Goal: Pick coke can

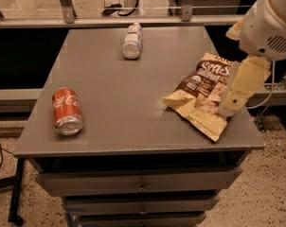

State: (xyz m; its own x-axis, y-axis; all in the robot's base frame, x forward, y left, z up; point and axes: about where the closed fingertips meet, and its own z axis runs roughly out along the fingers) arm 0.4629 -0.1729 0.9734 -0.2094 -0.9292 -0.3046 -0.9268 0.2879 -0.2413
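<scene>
Coke can [67,111] lay on its side near the front left corner of the counter [129,93], its silver end toward the front edge, well apart from the gripper [229,105]. The gripper hung at the right side, its cream tip over the right edge of a chip bag [197,91]. Its jaws were wide apart, but whether the tip touched the bag could not be told. Above it the arm's rounded white housing [271,22] filled the upper right corner. The bag lay crumpled on the counter's right half, one corner reaching toward the front edge. A pale bottle [132,40] lay on its side near the middle of the back edge, well apart from both can and bag. Below the grey top, drawers [143,186] faced forward above a speckled floor [271,197].
</scene>
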